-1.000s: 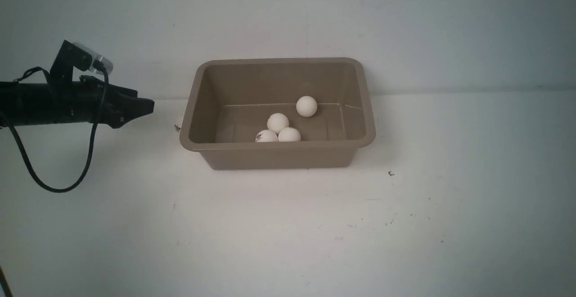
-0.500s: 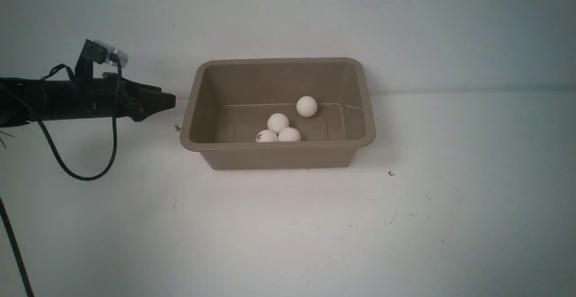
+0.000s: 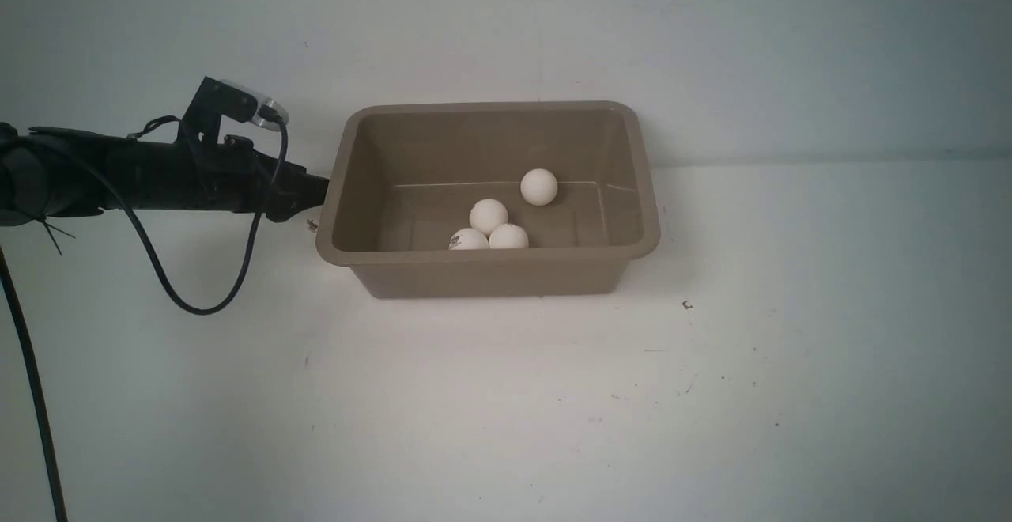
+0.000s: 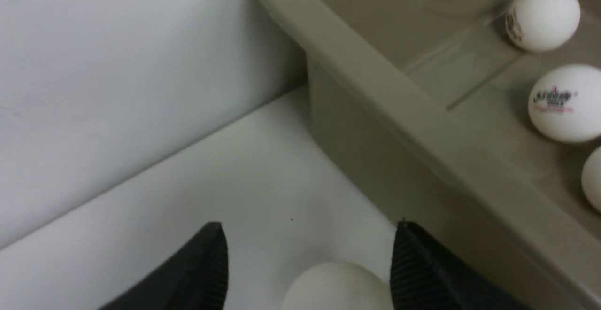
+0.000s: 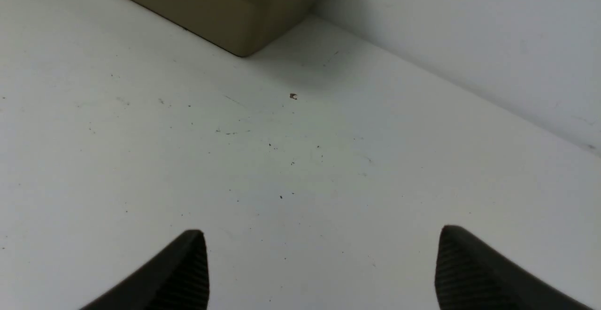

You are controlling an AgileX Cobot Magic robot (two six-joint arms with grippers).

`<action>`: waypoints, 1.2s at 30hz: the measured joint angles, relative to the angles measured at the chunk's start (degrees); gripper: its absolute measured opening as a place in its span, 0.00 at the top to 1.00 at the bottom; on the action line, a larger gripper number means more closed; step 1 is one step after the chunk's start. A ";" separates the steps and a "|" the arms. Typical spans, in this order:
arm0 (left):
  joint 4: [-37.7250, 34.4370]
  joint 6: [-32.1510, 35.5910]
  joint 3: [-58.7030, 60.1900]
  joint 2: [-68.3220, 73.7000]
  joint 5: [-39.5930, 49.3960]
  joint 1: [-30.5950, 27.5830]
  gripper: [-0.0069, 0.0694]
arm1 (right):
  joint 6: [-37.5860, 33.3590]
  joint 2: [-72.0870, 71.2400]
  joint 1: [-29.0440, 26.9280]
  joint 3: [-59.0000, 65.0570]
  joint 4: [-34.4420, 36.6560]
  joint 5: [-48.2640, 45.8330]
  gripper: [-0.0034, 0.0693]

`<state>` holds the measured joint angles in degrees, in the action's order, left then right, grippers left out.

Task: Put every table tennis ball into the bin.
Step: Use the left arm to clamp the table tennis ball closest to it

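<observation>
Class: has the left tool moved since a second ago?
Yes. The left tool, carrying nothing, moved right toward the bin, up to its left rim.

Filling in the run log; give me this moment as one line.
left claw: open, empty, beside bin rim | inside: four balls | right claw: open, empty

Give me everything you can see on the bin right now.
The bin is a taupe rectangular tub, plastic-looking, with rounded corners, sloping walls and a flat out-turned rim. It sits upright on the white table near the back wall. Four white balls lie on its floor, three clustered near the front. The left end effector, open and empty, is at its left rim; contact unclear.
</observation>
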<state>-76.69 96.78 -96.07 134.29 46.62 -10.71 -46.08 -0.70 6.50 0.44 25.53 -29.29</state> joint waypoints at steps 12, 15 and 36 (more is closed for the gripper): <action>4.12 -2.11 0.00 0.00 -2.67 1.09 0.35 | 0.00 0.00 0.00 0.00 0.00 0.00 0.14; 4.68 -2.10 0.00 0.00 -3.41 1.09 0.35 | 0.00 0.00 0.00 0.00 0.00 0.00 0.14; 4.04 -1.57 -0.11 3.03 -3.50 1.09 0.46 | 0.00 0.00 0.00 0.00 0.00 0.00 0.14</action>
<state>-72.65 95.21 -96.18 137.33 43.12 -9.63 -46.08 -0.70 6.50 0.44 25.53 -29.29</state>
